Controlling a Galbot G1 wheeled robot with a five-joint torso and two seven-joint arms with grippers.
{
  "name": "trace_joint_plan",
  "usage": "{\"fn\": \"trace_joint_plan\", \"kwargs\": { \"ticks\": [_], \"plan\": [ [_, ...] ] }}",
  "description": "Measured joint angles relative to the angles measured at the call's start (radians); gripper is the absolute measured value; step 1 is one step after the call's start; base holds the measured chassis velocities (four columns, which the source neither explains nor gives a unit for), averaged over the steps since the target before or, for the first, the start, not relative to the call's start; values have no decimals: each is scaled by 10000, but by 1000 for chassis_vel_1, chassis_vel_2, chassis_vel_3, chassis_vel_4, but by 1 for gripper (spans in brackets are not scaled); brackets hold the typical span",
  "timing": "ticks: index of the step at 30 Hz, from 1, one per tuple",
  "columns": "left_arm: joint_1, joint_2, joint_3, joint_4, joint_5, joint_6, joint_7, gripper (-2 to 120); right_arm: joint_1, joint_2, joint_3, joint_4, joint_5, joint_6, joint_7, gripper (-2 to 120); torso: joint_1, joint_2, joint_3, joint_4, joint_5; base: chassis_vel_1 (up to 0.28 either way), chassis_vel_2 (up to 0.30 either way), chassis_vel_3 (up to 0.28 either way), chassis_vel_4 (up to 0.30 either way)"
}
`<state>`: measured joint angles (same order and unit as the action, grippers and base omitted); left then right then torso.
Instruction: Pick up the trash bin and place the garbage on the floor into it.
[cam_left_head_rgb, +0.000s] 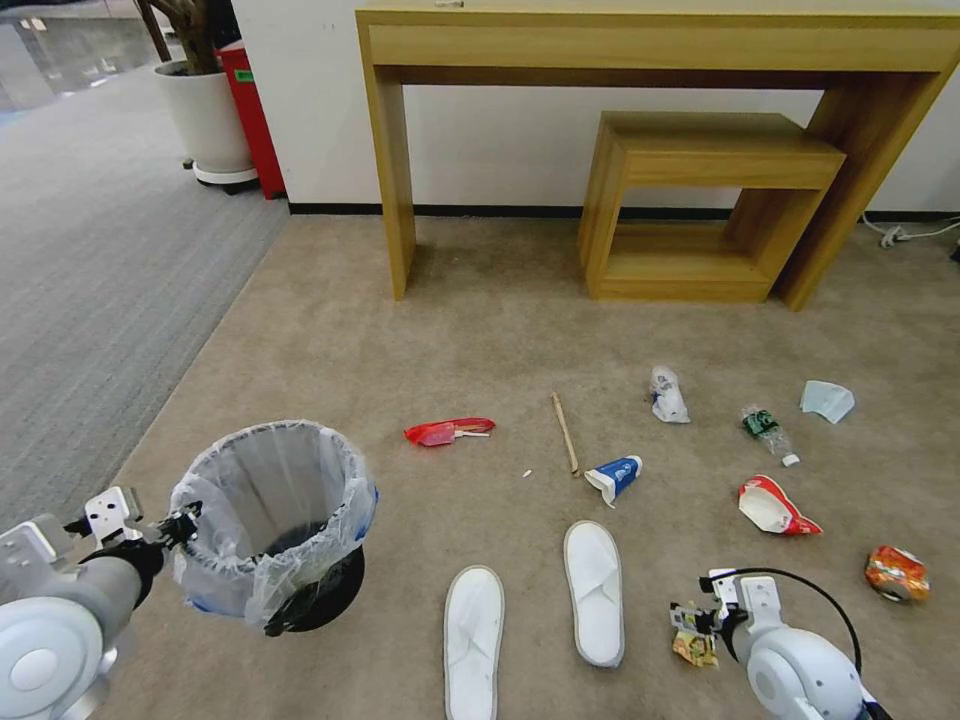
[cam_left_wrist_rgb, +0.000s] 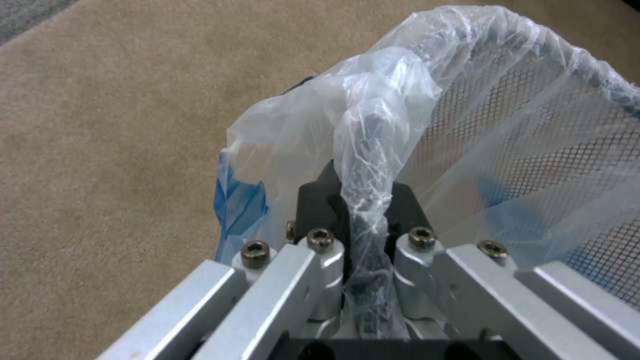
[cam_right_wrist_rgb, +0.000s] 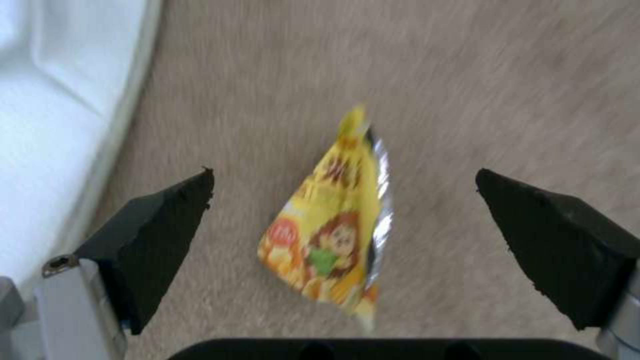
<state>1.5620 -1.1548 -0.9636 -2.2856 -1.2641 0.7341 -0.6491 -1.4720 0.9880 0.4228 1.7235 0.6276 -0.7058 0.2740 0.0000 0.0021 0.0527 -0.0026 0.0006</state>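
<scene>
Floor (cam_left_head_rgb: 500, 320): beige carpet under both grippers.
Trash bin (cam_left_head_rgb: 270, 520): tilted, rim and bag liner pinched in the left gripper (cam_left_wrist_rgb: 363, 235), jaws pressed together on it.
Slipper (cam_right_wrist_rgb: 60, 100): just beside one right jaw.
Yellow wrapper (cam_right_wrist_rgb: 330, 235): between the right gripper (cam_right_wrist_rgb: 343, 240) jaws, spread wide, untouched.
</scene>
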Motion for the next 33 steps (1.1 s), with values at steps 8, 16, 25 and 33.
{"fn": "trace_joint_plan", "kwargs": {
  "ticks": [8,16,25,33],
  "plan": [
    [36,6,-17,-1,6,-4,2,3,150,499,-392,-982,-209,249,-44,100,0,0,0,1,1,0,0,0,0],
    [65,-30,2,73,52,-37,31,3,419,876,-400,-1754,-457,613,-294,77,0,0,0,2,1,0,0,0,0],
    [66,-33,32,141,85,-48,56,3,415,942,-369,-1793,-478,866,-378,45,-1,0,-2,4,6,0,0,0,0],
    [41,-61,152,158,144,-55,63,3,290,898,-356,-1751,-770,1660,-352,19,-1,-1,1,-2,1,0,0,0,0]
  ]
}}
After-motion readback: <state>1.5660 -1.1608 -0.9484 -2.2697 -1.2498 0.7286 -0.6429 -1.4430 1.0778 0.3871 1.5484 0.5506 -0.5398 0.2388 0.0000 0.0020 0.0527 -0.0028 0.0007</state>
